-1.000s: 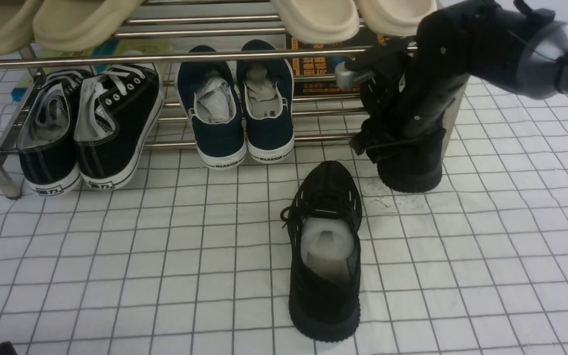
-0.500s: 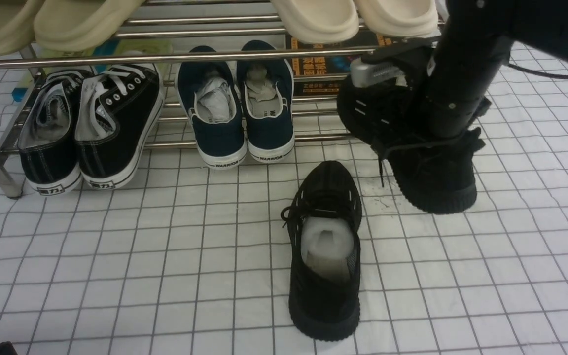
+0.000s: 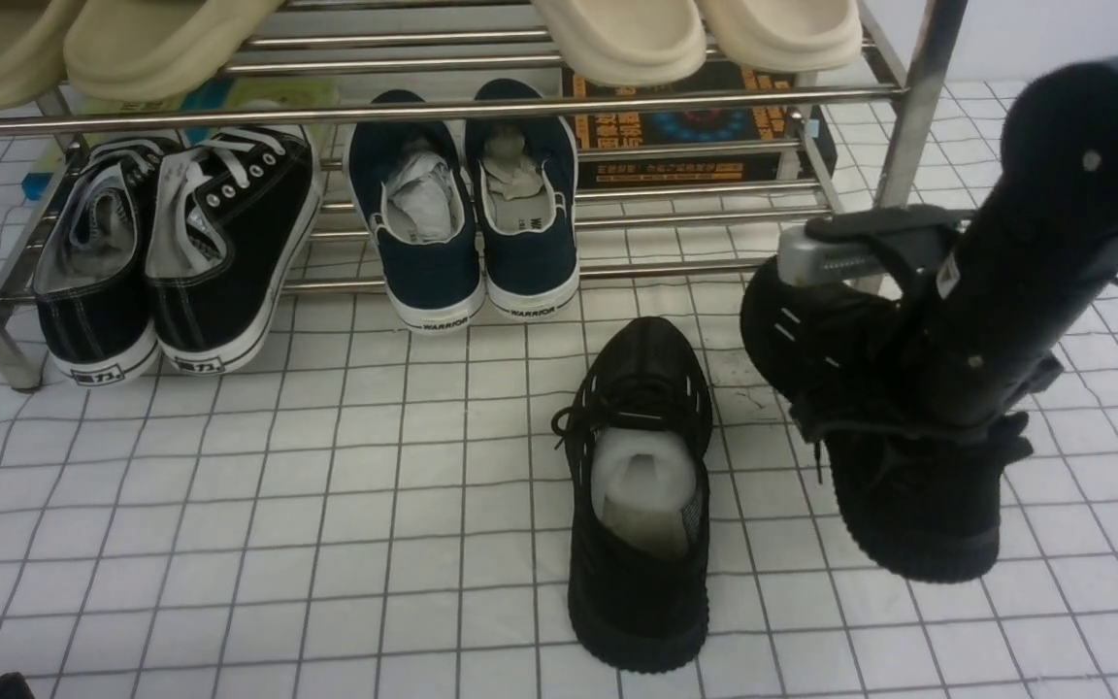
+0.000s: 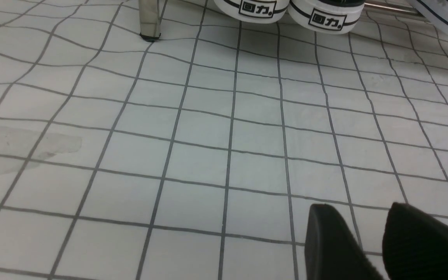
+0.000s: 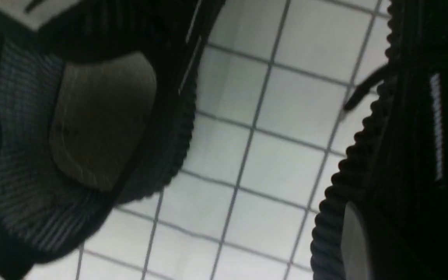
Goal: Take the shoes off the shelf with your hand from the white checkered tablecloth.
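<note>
Two black shoes are off the shelf [image 3: 520, 102]. The loose shoe [image 3: 639, 573] lies flat mid-cloth [image 3: 229, 505], toe toward the shelf. The held shoe [image 3: 908, 505] is tilted just before the shelf's right post, with the right gripper [image 3: 928, 398] clamped on it. The left gripper [image 4: 360, 217], fingers apart, hovers over bare cloth before the sneakers. On the lower tier are two sneakers [image 3: 229, 243] and two slip-ons [image 3: 462, 243], and four slippers [image 3: 617, 34] sit above. The cloth's front-left stretch is open.
</note>
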Tool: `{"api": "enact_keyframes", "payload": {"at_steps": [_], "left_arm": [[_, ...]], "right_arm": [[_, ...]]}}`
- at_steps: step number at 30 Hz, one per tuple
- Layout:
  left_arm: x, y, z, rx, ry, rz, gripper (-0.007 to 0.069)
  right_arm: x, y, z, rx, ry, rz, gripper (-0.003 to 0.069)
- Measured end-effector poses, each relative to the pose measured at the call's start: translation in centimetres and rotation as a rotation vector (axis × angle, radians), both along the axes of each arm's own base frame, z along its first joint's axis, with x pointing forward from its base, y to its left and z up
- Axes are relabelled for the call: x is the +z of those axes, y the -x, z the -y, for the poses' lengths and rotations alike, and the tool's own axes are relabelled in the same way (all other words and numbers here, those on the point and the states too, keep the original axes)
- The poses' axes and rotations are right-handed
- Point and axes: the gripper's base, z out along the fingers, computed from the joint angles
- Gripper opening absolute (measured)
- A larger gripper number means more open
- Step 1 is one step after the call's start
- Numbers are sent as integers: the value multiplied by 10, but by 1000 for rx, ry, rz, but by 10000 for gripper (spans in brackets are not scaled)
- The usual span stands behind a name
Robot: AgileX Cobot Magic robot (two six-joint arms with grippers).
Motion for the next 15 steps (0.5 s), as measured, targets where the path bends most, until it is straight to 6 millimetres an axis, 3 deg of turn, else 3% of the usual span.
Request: {"api": "enact_keyframes", "payload": {"at_steps": [15], "left_arm": [[0, 0, 0, 0, 0, 0, 240]], "right_arm": [[-38, -14, -14, -173, -77, -77, 15]]}}
